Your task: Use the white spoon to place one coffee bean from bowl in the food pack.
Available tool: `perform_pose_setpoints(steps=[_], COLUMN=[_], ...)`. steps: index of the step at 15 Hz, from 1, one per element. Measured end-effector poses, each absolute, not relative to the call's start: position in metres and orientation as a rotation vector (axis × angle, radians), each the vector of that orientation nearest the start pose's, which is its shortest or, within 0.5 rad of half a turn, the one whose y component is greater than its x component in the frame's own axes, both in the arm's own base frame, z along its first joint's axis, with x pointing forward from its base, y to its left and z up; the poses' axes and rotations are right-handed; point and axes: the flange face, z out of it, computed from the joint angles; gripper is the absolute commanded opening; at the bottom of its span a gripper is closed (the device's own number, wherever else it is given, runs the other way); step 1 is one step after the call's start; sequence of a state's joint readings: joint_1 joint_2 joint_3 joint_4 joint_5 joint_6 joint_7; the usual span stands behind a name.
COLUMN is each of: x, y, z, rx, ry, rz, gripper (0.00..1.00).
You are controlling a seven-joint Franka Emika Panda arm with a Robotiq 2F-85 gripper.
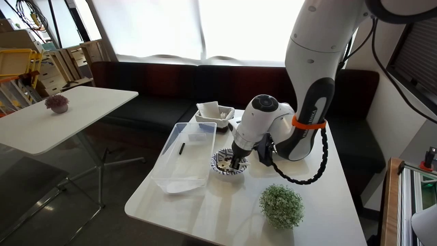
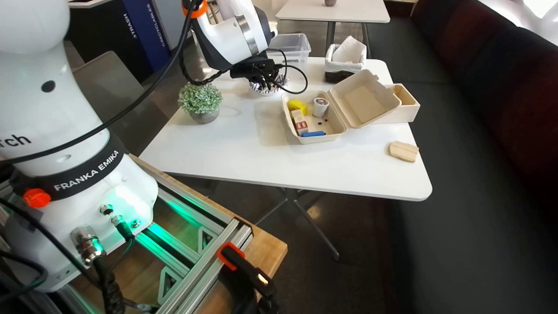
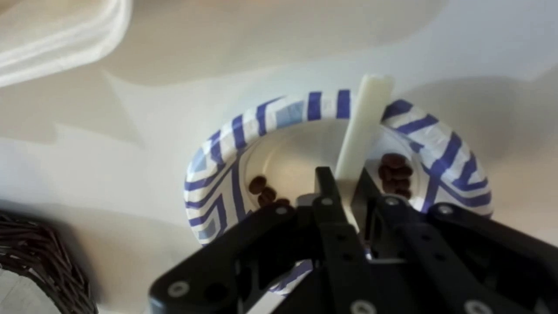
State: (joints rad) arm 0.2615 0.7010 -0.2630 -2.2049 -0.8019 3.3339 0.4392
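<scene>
Since coffee beans [image 3: 394,174] lie clumped inside the bowl [image 3: 209,174], the white spoon [image 3: 360,131] pinched in the jaws could scoop several, or, its slim handle [image 3: 369,102] twisting, spill short of the food pack [image 2: 364,104] near the bowl.

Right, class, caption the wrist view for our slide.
Gripper over a patterned bowl containing coffee beans, clasping a white spoon.

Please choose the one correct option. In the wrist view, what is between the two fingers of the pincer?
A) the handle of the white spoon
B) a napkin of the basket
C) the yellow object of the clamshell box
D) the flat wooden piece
A: the wrist view shows the handle of the white spoon between the fingers of the pincer, crossing over the rim of the blue-striped bowl.
</scene>
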Motion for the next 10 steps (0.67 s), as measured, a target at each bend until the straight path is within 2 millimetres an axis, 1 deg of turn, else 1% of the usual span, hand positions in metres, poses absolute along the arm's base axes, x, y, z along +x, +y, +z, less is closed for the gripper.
perform_pose_setpoints(steps=[6,10], x=[0.5270,0.5235], y=[0.0616,0.0598], z=[0.1006,0.1001], rx=[-3.052,-3.050], ry=[-0.744,-0.761], rz=[-0.662,-0.660], gripper=[0.04,0.04])
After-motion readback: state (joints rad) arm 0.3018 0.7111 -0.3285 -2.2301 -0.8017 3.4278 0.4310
